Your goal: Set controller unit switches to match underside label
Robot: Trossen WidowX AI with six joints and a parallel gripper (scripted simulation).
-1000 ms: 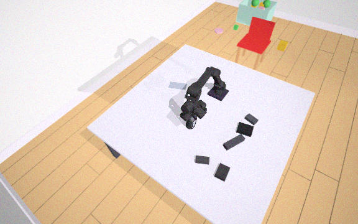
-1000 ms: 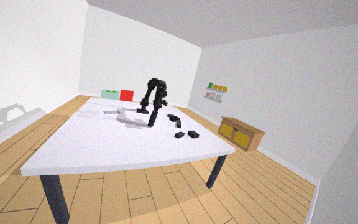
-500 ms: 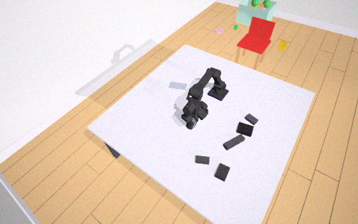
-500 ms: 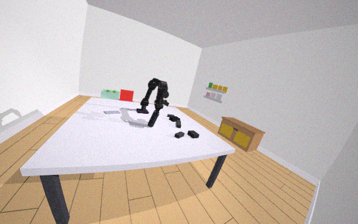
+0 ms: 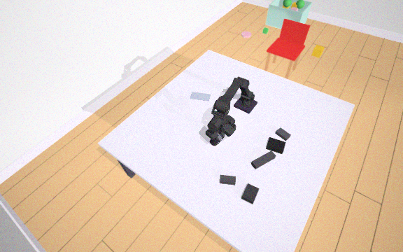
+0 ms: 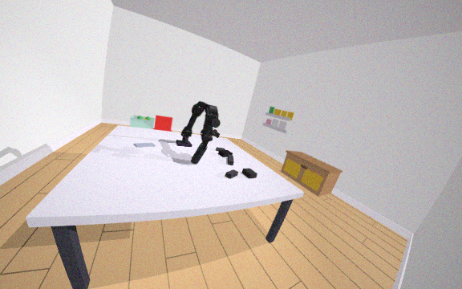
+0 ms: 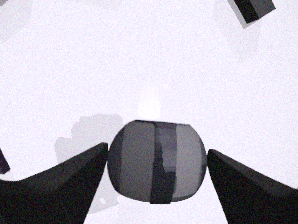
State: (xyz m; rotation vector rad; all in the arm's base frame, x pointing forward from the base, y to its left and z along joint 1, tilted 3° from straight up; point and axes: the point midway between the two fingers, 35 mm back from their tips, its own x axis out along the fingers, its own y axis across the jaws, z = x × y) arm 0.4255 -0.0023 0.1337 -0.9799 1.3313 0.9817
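Observation:
The dark grey controller unit (image 7: 137, 165) (image 5: 216, 141) is between my fingertips, held off the table with its shadow to one side. In the wrist view a rounded grey end with a black band down its middle faces the camera. Its rocker switches and its label do not show, so their settings cannot be read. My gripper (image 7: 158, 152) (image 6: 200, 153) is shut on the unit, one finger against each side.
Several dark modules lie on the table (image 5: 159, 140), including a long bar (image 5: 263, 159), a block (image 5: 250, 193) (image 6: 249, 172) and a smaller one (image 5: 227, 180) (image 6: 231, 173). A pale blue-grey plate (image 5: 200, 96) (image 6: 144, 144) lies near the arm's base (image 5: 245, 106).

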